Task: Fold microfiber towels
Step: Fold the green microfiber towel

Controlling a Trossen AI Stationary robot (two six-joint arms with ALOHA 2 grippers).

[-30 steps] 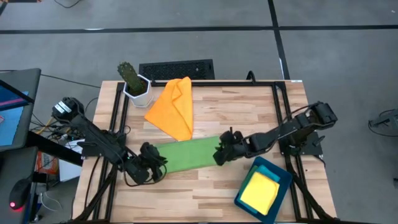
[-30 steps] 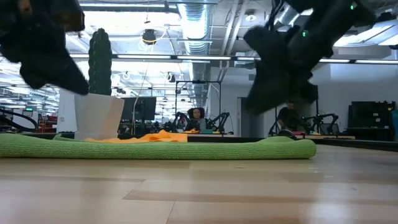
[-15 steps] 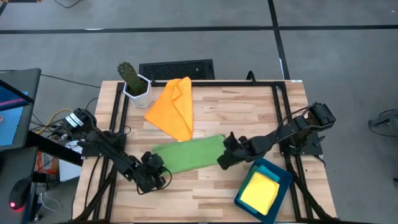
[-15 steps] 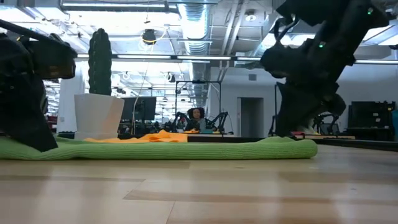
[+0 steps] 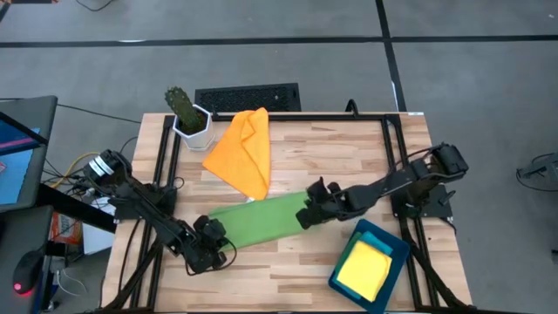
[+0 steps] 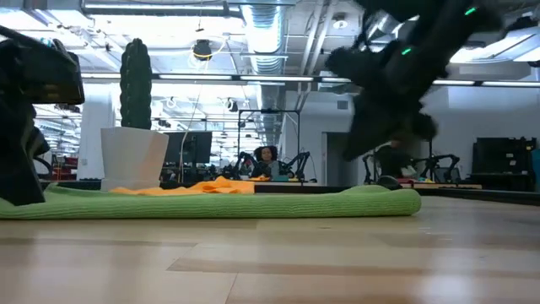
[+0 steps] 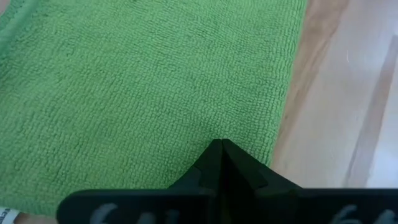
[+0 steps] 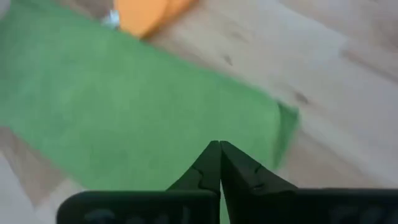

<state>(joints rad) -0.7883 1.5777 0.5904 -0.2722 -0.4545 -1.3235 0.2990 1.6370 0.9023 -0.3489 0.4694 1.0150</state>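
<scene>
Green towel (image 5: 261, 220) lies as a long strip mid-table, half folded; left gripper (image 5: 212, 248) pinches one end, right gripper (image 5: 310, 212) is above the other. Orange towel (image 5: 242, 150) unfolded; yellow towel (image 5: 364, 269) folded in tray (image 5: 399, 242)

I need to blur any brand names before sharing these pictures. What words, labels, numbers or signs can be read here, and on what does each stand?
None can be read.
Green towel, orange towel, yellow towel: plain, no print in view.
Small white tag at the green towel's edge: nothing legible.
Screen beside the table: too small to read.
</scene>
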